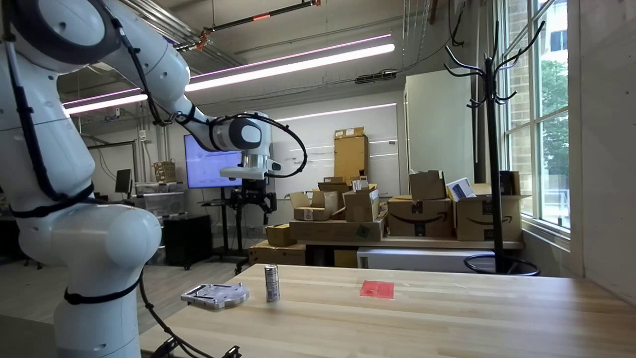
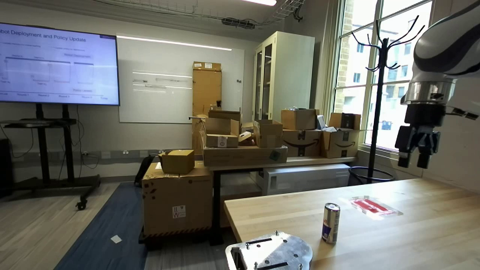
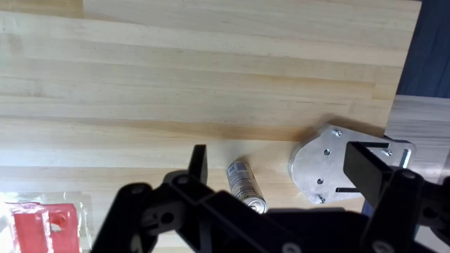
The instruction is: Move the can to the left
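Note:
The can (image 1: 272,283) is a slim silver cylinder standing upright on the wooden table, and it also shows in an exterior view (image 2: 331,225). In the wrist view the can (image 3: 245,183) appears between the two fingers, lower down on the table, its near part partly covered by the gripper's black linkage. My gripper (image 3: 276,156) is open and empty, its fingers wide apart. It hangs well above the tabletop, pointing down, in both exterior views (image 1: 252,208) (image 2: 414,160). It does not touch the can.
A flat silver metal plate (image 3: 313,167) lies beside the can at the table's edge, also in both exterior views (image 1: 214,295) (image 2: 279,249). A flat red object in clear plastic (image 1: 376,289) lies on the wooden table (image 1: 447,318). Cardboard boxes (image 1: 420,216) stand behind.

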Motion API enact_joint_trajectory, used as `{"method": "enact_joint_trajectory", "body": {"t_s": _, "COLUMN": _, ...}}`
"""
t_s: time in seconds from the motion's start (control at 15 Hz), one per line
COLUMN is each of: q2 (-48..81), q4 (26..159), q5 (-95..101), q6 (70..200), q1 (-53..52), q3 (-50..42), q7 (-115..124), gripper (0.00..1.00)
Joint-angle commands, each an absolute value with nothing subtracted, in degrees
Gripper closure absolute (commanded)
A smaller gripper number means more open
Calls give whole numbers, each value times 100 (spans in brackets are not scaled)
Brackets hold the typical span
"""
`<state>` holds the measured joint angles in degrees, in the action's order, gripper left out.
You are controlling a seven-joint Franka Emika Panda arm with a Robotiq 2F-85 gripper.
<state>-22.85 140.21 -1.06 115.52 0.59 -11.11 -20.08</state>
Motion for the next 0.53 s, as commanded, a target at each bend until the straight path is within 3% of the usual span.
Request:
{"method": "enact_joint_trajectory", "body": {"t_s": 0.0, "q2": -1218, "q4": 13346, "q5": -196, "q6": 11942, "q1": 28, "q3": -1040, "q7": -2132, "gripper": 0}}
{"method": "enact_joint_trajectory", "body": {"t_s": 0.47, "q2": 584, "q4": 12121, "q5": -26, "q6": 12299, "q1": 120, "q3": -758, "q7": -2106, "gripper": 0}}
